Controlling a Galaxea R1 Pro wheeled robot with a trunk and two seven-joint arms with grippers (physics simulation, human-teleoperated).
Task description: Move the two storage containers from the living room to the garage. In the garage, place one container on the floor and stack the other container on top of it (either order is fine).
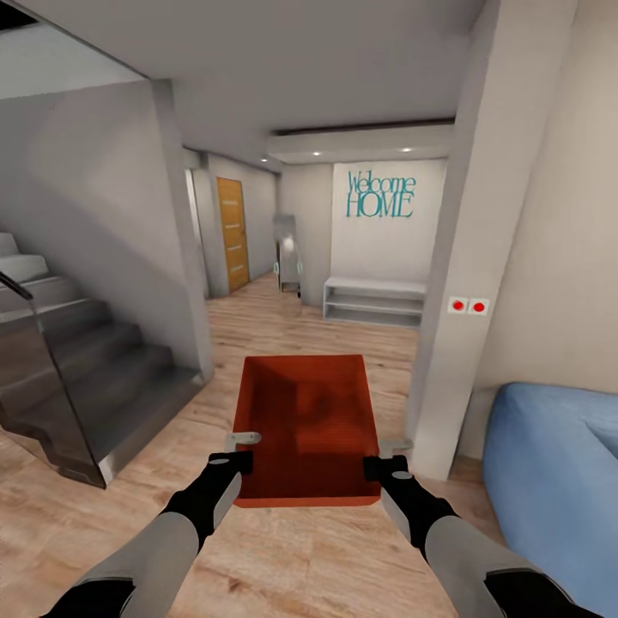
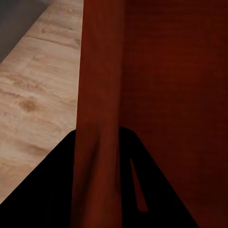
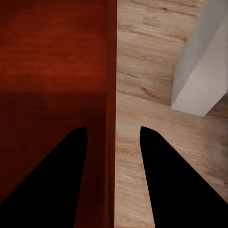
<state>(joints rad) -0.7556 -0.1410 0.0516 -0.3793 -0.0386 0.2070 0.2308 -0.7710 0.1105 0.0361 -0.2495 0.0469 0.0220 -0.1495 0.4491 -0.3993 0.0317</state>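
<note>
One orange-red storage container (image 1: 309, 425) sits at the lower middle of the head view, carried above the light wood-plank floor (image 1: 283, 558) between the two arms. The left gripper (image 1: 243, 451) meets the container's left wall near its close corner, and the right gripper (image 1: 383, 457) meets the right wall at the matching spot.

In the left wrist view the thin container wall (image 2: 97, 118) runs straight between the two dark fingers (image 2: 47, 190), one outside and one inside the bin, and the jaws are closed onto that wall. In the right wrist view the container's wall (image 3: 110, 95) likewise passes between the fingers (image 3: 180, 190); a strip of floor shows between the wall and the outer finger, so I cannot tell whether these jaws actually pinch it.

A grey staircase (image 1: 77, 378) fills the left of the head view, a blue sofa (image 1: 558, 481) the lower right, and a white column (image 1: 468, 283) with two red buttons (image 1: 468, 305) stands right of centre. Farther back are a white shelf (image 1: 373, 300), teal "Welcome HOME" lettering (image 1: 380, 195) and a wooden door (image 1: 233, 232).
</note>
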